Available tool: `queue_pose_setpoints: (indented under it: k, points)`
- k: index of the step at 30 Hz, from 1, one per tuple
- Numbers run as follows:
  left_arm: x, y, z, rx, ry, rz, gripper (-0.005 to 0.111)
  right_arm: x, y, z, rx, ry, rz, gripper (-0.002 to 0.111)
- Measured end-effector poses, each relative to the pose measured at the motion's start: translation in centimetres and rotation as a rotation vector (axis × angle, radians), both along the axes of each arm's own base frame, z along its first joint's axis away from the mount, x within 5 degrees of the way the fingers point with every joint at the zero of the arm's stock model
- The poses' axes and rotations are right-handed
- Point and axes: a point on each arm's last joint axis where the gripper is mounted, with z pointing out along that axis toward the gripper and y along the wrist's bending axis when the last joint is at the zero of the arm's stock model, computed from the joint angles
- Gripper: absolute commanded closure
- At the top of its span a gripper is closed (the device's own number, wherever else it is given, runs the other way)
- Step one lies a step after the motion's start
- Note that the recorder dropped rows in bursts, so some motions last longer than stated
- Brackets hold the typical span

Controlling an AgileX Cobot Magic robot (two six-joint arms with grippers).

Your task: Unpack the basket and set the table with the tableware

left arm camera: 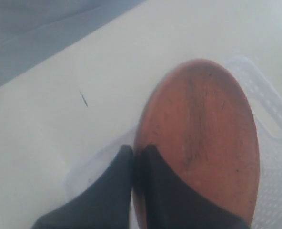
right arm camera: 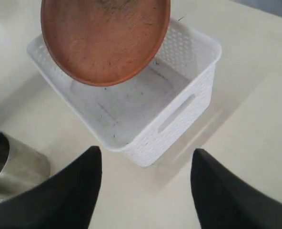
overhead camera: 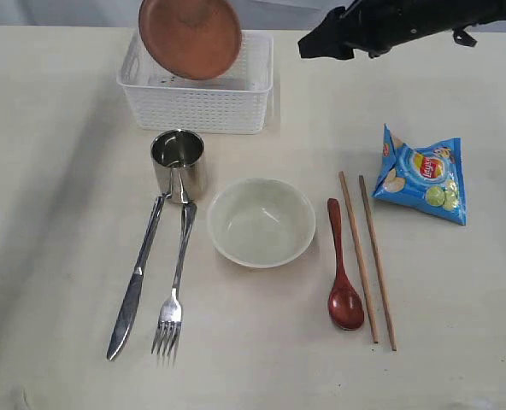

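Observation:
The reddish-brown plate [overhead camera: 190, 36] hangs tilted above the white basket [overhead camera: 198, 109], which looks empty inside. My left gripper [left arm camera: 138, 151] is shut on the plate's [left arm camera: 203, 138] rim; it is out of sight in the exterior view. My right gripper [right arm camera: 146, 160] stands open and empty above the table beside the basket [right arm camera: 179, 119], with the plate [right arm camera: 105, 40] beyond it. On the table [overhead camera: 56, 213] lie the steel cup [overhead camera: 179, 162], knife [overhead camera: 135, 282], fork [overhead camera: 174, 286], cream bowl [overhead camera: 261, 222], dark red spoon [overhead camera: 341, 269] and two chopsticks [overhead camera: 368, 256].
A blue chip bag [overhead camera: 424, 175] lies at the right of the chopsticks. The right arm [overhead camera: 390, 26] reaches in from the top right. The cup [right arm camera: 10, 167] stands well away from the right gripper.

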Motion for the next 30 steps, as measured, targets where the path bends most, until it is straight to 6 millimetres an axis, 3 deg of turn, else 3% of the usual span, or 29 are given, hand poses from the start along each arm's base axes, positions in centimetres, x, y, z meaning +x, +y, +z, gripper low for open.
queue_pose_setpoints:
  k: [5, 18, 23, 26, 29, 30]
  points:
    - [0.0, 0.6, 1.0, -0.132, -0.011, 0.004, 0.107, 0.2, 0.5, 0.8, 0.132, 0.025, -0.052, 0.040]
    - [-0.6, -0.9, 2.8, -0.402, -0.013, -0.099, 0.107, 0.7, 0.9, 2.1, 0.338, 0.057, -0.143, 0.040]
    - [-0.8, -2.5, 3.2, -0.443, -0.027, -0.144, 0.107, 1.3, 1.1, 1.4, 0.422, 0.074, -0.165, 0.041]
    - [-1.2, -4.5, 3.2, -0.438, -0.026, -0.190, 0.107, 1.3, 1.4, 1.2, 0.455, 0.073, -0.140, 0.070]
    - [-1.3, -5.3, 3.3, -0.436, -0.027, -0.213, 0.104, 1.2, 1.4, 1.3, 0.473, 0.077, -0.129, 0.108]
    - [-1.4, -5.3, 3.2, -0.431, -0.022, -0.227, 0.099, 1.4, 1.3, 1.4, 0.494, 0.090, -0.149, 0.109]
